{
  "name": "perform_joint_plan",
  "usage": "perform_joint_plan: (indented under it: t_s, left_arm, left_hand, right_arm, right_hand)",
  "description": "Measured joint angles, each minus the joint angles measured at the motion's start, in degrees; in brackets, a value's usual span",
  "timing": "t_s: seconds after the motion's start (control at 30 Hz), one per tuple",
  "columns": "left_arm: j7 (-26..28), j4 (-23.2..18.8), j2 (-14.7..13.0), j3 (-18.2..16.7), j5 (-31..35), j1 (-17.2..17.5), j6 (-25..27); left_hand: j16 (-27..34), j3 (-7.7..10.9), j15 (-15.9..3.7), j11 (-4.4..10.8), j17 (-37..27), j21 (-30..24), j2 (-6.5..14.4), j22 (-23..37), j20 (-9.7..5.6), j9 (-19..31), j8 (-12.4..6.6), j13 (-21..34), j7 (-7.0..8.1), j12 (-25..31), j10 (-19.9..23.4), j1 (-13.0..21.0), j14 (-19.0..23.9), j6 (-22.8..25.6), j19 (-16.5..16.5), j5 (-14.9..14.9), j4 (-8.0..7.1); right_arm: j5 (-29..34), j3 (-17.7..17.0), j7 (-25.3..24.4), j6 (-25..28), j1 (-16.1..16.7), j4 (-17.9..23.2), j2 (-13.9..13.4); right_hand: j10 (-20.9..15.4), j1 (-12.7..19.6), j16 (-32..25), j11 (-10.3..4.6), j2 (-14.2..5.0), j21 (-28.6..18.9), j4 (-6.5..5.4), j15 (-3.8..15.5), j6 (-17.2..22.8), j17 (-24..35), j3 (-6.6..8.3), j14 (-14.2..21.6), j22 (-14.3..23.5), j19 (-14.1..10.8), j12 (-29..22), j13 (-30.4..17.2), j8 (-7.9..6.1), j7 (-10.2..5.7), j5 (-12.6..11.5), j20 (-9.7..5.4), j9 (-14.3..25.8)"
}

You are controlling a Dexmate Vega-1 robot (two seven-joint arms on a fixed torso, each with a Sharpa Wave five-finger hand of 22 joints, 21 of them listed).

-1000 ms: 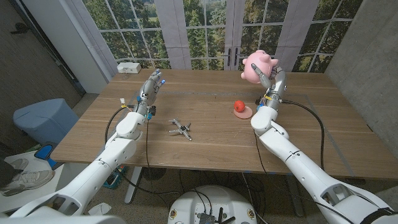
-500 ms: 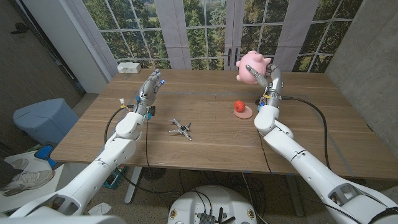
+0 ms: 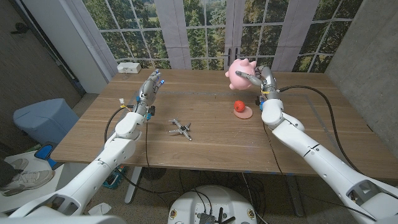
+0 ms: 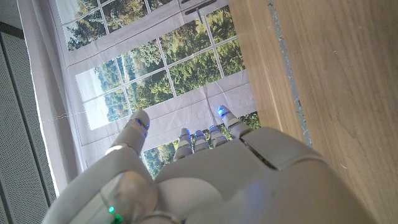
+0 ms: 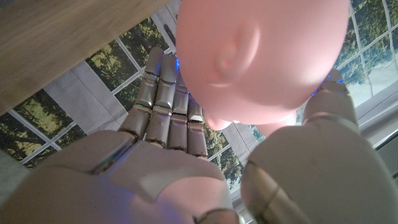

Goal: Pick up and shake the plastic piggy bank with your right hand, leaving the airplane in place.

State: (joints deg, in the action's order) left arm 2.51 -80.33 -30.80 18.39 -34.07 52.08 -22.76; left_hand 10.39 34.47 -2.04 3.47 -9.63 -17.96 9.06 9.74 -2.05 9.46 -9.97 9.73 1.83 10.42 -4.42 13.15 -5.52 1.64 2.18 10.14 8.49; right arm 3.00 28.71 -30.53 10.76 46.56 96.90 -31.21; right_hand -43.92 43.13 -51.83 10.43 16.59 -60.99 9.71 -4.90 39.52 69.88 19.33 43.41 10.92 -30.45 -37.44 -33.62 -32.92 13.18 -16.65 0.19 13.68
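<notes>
My right hand (image 3: 262, 79) holds the pink plastic piggy bank (image 3: 239, 73) up in the air over the far right part of the table. The right wrist view has the piggy bank (image 5: 261, 56) close up, with my right hand (image 5: 186, 162) wrapped around it from below. A small grey toy airplane (image 3: 181, 129) lies on the wooden table (image 3: 205, 143) near the middle. My left hand (image 3: 149, 87) is held level over the table's far left, fingers apart and holding nothing; in the left wrist view that hand (image 4: 199, 174) points past the table edge toward the window.
A red ball on a pink dish (image 3: 240, 109) sits on the table below the raised piggy bank. A white box (image 3: 129, 67) rests at the far left corner. A blue bin (image 3: 43, 121) stands on the floor to the left.
My right hand has swung the piggy bank leftward across the far side of the table. The airplane and my left hand have not moved.
</notes>
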Motion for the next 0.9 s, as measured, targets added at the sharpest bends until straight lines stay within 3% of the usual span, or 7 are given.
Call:
perform_joint_plan:
  t_s: [0.57, 0.9]
  left_arm:
    - [0.18, -0.62, -0.18, -0.05, 0.00, 0.33, 0.06]
    - [0.27, -0.66, -0.15, -0.06, 0.10, 0.35, 0.12]
  left_hand:
    - [0.00, 0.00, 0.00, 0.00, 0.00, 0.42, 0.00, 0.00, -0.01, 0.00, 0.00, 0.00, 0.00, 0.00, 0.00, 0.00, 0.00, 0.00, 0.42, 0.00, 0.00]
    - [0.00, 0.00, 0.00, 0.00, 0.00, 0.81, 0.00, 0.00, -0.01, 0.00, 0.00, 0.00, 0.00, 0.00, 0.00, 0.00, 0.00, 0.00, 0.41, 0.00, 0.00]
  right_arm:
    - [-1.29, 0.85, 3.72, 3.76, -0.49, 2.73, -2.42]
    - [-0.46, 0.76, -0.10, 1.42, 0.09, 1.22, -1.14]
  right_hand:
    - [0.00, 0.00, 0.22, 0.00, 0.00, -0.69, 0.00, 0.00, 0.00, 0.03, 0.00, 0.00, 0.01, 0.60, 0.25, -0.01, -0.14, 0.00, 0.00, -0.59, 0.00]
    - [0.00, 0.00, 0.26, 0.00, 0.00, -1.11, 0.00, 0.00, 0.00, 0.01, 0.00, 0.00, 0.02, 0.81, 0.46, -0.43, -0.12, 0.00, 0.03, -0.40, 0.00]
